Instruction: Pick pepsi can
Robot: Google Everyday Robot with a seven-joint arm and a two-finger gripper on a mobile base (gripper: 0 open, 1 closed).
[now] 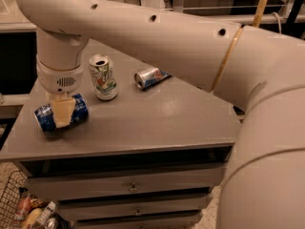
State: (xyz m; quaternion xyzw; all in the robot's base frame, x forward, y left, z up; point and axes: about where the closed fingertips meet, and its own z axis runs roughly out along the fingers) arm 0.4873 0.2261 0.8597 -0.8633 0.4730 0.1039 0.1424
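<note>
The pepsi can (76, 109), dark blue with a silver end, lies on its side in my gripper (62, 113) at the left of the grey cabinet top (157, 113). The cream fingers (62, 111) clasp the can around its middle. The can hangs low over the top's left edge. My big white arm (143, 27) reaches in from the upper right and covers much of the view.
A white-and-green can (104, 78) stands upright just right of the gripper. A slim silver-and-blue can (150, 77) lies on its side behind it. Drawers (128, 187) run below the top. A wire basket of items (24, 209) sits at the lower left.
</note>
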